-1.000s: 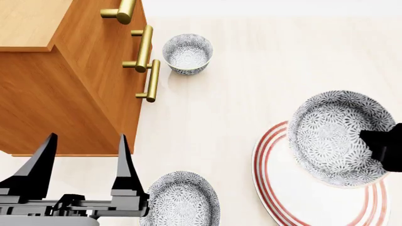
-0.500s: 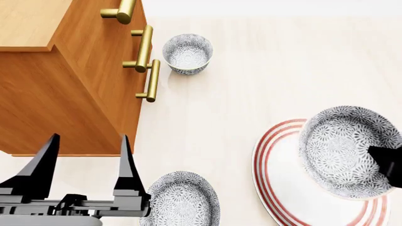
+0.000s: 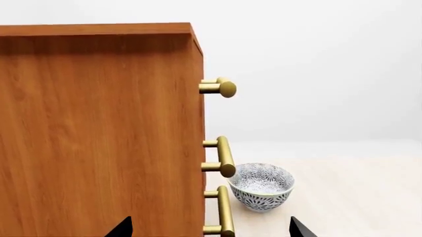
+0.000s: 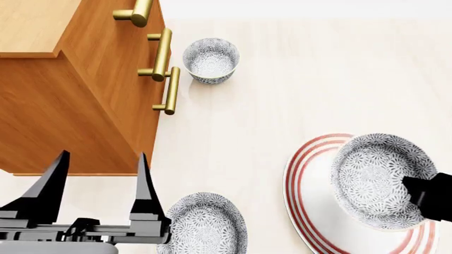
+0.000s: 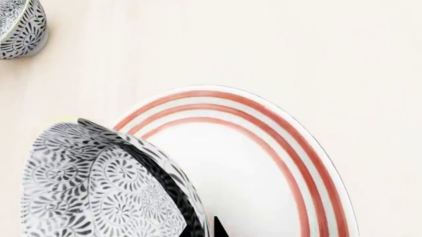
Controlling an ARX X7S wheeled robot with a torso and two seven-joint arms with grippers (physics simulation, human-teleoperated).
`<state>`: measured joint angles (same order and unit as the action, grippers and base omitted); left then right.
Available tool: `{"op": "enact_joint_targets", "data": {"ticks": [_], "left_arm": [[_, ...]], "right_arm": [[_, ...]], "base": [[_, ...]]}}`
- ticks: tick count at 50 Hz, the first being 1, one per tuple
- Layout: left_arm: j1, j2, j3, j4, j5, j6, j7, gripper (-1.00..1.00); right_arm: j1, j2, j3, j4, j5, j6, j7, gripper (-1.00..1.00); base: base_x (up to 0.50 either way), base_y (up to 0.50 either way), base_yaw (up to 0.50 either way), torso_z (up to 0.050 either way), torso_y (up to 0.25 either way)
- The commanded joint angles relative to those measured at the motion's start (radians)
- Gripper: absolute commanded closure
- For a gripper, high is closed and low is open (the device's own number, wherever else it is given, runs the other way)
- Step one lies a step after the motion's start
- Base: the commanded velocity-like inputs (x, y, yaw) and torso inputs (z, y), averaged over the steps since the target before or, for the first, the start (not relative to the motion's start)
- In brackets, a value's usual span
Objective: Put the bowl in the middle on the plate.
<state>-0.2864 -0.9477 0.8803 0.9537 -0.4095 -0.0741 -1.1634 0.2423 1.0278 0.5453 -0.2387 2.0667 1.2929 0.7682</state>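
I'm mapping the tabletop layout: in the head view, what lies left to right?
Wooden cabinet → left gripper → brass handles → far bowl → plate → held bowl → right gripper.

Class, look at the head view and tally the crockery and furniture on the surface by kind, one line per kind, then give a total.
Small round white bowls with grey-blue flower pattern: 3, the one held over the plate, one by the handles, one at the near edge
Large flat white plate with red rings: 1
Wooden cabinet with brass handles: 1
Total: 5
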Motion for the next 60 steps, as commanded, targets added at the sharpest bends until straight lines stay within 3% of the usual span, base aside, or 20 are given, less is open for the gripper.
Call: {"op": "enact_joint_targets", "data": {"ticks": [1, 32, 33, 53, 60], "left_arm": [[-0.002, 0.004, 0.003, 0.001, 0.001, -0.007, 0.002, -1.00], [0.000, 0.005, 0.005, -0.002, 0.004, -0.005, 0.005, -1.00], [-0.001, 0.005, 0.004, -0.001, 0.002, -0.006, 0.005, -1.00], [-0.002, 0.011, 0.010, -0.002, 0.005, -0.009, 0.012, -1.00], [-0.001, 0.009, 0.007, -0.003, 0.006, -0.008, 0.008, -1.00]], "right_arm": [[-0.017, -0.044, 0.021, 0.006, -0.062, 0.013, -0.045, 1.00], [-0.041, -0.079, -0.004, 0.007, -0.119, 0.006, -0.085, 1.00], [-0.040, -0.072, -0.012, 0.008, -0.129, 0.014, -0.092, -1.00], [-0.058, -0.066, 0.009, 0.007, -0.135, 0.000, -0.101, -1.00], [0.006, -0.114, 0.116, -0.143, -0.261, -0.056, -0.162, -1.00]], "base": [[0.00, 0.00, 0.00, 0.000, 0.000], [0.00, 0.00, 0.00, 0.000, 0.000], [0.00, 0.00, 0.00, 0.000, 0.000], [0.00, 0.00, 0.00, 0.000, 0.000], [0.00, 0.00, 0.00, 0.000, 0.000]]}}
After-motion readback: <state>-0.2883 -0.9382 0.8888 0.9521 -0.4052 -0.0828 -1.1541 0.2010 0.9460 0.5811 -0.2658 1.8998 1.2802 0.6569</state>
